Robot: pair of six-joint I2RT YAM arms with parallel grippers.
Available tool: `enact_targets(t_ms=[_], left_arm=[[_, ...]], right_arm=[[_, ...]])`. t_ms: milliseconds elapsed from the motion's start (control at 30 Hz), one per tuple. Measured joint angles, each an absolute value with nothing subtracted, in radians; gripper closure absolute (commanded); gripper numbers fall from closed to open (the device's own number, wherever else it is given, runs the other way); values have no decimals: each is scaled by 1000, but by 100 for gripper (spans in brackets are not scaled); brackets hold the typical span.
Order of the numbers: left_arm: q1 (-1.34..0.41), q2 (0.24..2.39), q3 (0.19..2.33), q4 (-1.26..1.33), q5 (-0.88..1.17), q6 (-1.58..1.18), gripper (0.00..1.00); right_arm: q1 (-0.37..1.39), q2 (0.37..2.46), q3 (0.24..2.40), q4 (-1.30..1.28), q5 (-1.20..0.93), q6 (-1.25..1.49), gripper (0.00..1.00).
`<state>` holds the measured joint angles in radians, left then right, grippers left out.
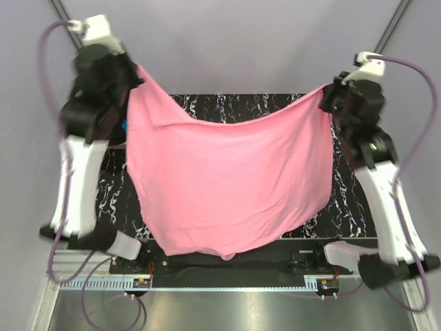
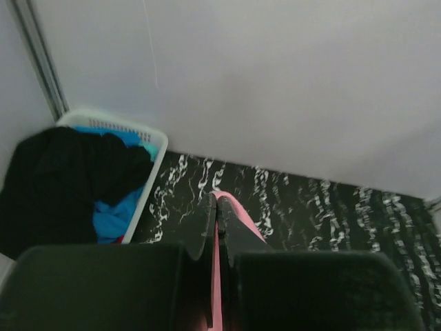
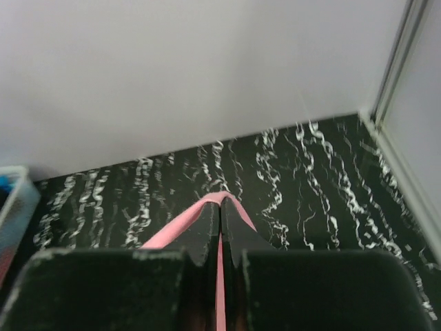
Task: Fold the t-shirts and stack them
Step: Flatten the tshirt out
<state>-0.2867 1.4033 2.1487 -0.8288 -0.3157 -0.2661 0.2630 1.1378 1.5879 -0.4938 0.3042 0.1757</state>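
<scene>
Left gripper [image 2: 216,201]: nearest item in its wrist view. The two dark fingers are pressed together on a fold of pink cloth, which runs out between the tips and back down the seam between them. Condition: clamped on the pink t-shirt [image 1: 227,179].

Right gripper [image 3: 220,205]: same finding. The fingers meet with a pink strip pinched between them, and more pink trails off toward 8 o'clock below the tips. Condition: clamped on the same garment.

Seen from overhead, both arms are raised, the left claw at about 10 o'clock and the right at about 2 o'clock. The pink t-shirt hangs spread between them as one wide sheet. Its top edge sags in the middle and its lower hem droops toward 6 o'clock, near the arm bases. It covers most of the black marbled table [image 1: 344,200].

In the left wrist view a white slotted basket [image 2: 155,141] sits at 9 o'clock, at the table's left edge. A black t-shirt [image 2: 62,179] is heaped over its near side and spills past the rim. A blue t-shirt [image 2: 114,217] lies inside, partly under the black one. Whether either is folded cannot be told.
</scene>
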Motion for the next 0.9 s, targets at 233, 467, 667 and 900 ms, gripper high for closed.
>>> enact_targets(t_ms=[233,467,667,900], left_arm=[[-224,2087,2381,-834,-297,-342,100],[-113,2481,2397,-696,-194,-479,17],[-85,2466,2283,-456,-167,-521,1],[-100,2307,2213,-286,-86,-525,1]], right_arm=[[57,1691,1574,-312,222,303,100],[-12,2340,2093,-322,83,391,63],[-24,2592,2508,-384,-60,418,36],[-22,2528,2466,-382,-123,394,36]])
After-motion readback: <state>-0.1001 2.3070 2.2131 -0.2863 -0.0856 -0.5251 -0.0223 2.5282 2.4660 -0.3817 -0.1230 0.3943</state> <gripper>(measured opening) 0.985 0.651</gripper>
